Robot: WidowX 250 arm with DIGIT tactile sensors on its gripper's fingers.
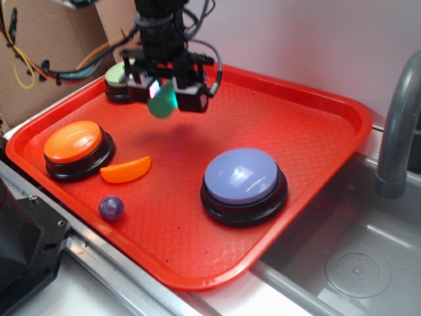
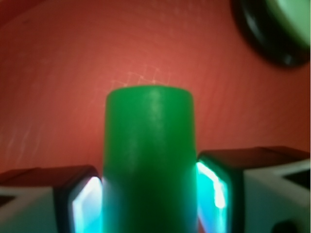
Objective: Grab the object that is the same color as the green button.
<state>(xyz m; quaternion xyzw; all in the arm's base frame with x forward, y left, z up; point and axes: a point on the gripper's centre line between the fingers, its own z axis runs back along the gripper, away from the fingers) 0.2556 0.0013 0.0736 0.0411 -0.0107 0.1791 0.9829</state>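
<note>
My gripper (image 1: 164, 89) hangs above the back left of the red tray (image 1: 316, 125), shut on the green cylinder (image 1: 162, 102), which is lifted off the tray surface. In the wrist view the cylinder (image 2: 149, 155) fills the gap between both glowing pads (image 2: 87, 204), pressed from each side. The green button (image 1: 117, 76), pale domed on a black base, stands just behind and left of the gripper, partly hidden by it. Its black rim (image 2: 267, 39) shows at the top right of the wrist view.
On the tray lie an orange-domed button (image 1: 75, 148), an orange crescent (image 1: 126, 170), a small purple ball (image 1: 111, 208) and a large lavender-domed button (image 1: 243, 184). A grey tap (image 1: 398, 125) and sink basin (image 1: 355, 263) sit at the right.
</note>
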